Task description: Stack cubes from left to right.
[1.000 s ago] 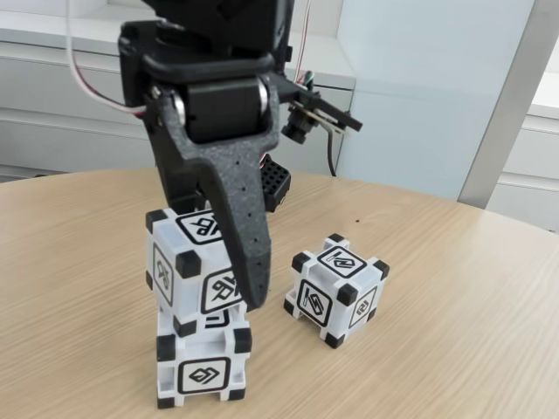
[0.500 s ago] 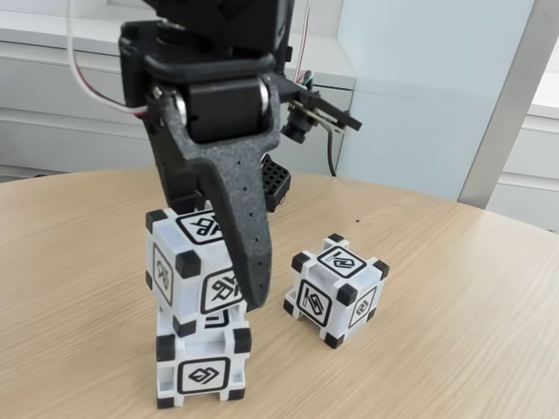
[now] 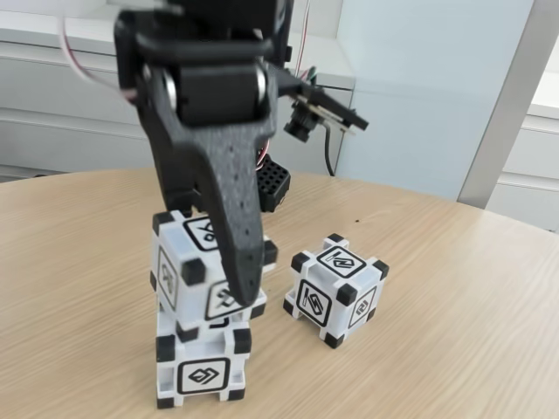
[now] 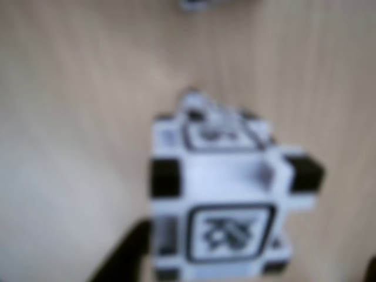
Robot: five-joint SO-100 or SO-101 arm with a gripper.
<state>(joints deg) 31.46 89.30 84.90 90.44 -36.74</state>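
on the left of the fixed view two cubes are already stacked: the bottom cube [image 3: 203,371] sits flat on the wooden table [image 3: 454,332], and the top cube [image 3: 208,272] rests on it, turned a little out of line so its corners do not quite match the one beneath. the gripper [image 3: 229,288] comes straight down over that top cube, its big dark finger lying across the cube's front face. i'd say it is open around the top cube, though the far finger is hidden behind it, so that is a reading and not a certainty. in the wrist view the top cube [image 4: 223,205] sits blurred right under the camera, between dark finger shapes at the bottom edge.

moving right, the third cube [image 3: 336,290] stands alone on the table, just beside the stack, rotated so one corner faces the fixed camera.

what matters next, to my eye: that lone cube lies to the right of the gripper and lower than it, so the hand, having let go, must lift clear of the slightly twisted tower without nudging it, then travel right and down.
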